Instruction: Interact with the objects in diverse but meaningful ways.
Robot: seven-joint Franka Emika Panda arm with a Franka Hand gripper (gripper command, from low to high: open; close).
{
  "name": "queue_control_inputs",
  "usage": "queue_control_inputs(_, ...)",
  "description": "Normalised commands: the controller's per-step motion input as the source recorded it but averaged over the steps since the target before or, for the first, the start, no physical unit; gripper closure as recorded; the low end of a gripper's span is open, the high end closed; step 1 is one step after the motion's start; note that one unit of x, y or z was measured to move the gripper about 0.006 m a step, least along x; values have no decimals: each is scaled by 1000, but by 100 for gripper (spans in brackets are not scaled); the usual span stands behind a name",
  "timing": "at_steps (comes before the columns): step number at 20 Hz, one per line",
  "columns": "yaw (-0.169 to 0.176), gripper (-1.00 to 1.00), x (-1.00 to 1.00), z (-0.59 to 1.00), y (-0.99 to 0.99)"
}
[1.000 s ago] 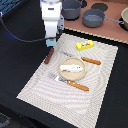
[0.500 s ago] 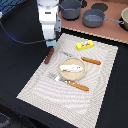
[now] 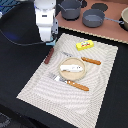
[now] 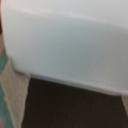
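Observation:
My gripper (image 3: 49, 41) hangs over the far left edge of the placemat, just above the dark-brown stick (image 3: 48, 55). In the wrist view a pale-blue block (image 4: 65, 45) fills most of the picture, blurred and very close, and seems to be part of the gripper itself. The yellow packet (image 3: 85, 45) lies on the mat to the exterior view's right of the gripper. The small white oblong piece (image 3: 71, 66) rests on the tan plate (image 3: 64, 73).
An orange-handled knife (image 3: 91, 61) and fork (image 3: 72, 83) lie beside the plate on the striped placemat (image 3: 95, 100). Two grey pots (image 3: 93, 19) stand on a brown board behind. A black table surrounds the mat.
The arm has shifted slightly toward the exterior view's left. The things on the mat have not moved.

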Motion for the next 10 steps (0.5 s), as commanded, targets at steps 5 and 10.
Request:
queue_control_inputs(5, -24, 100, -206, 742, -527)
queue_control_inputs(10, -2, 100, 21, 764, -958)
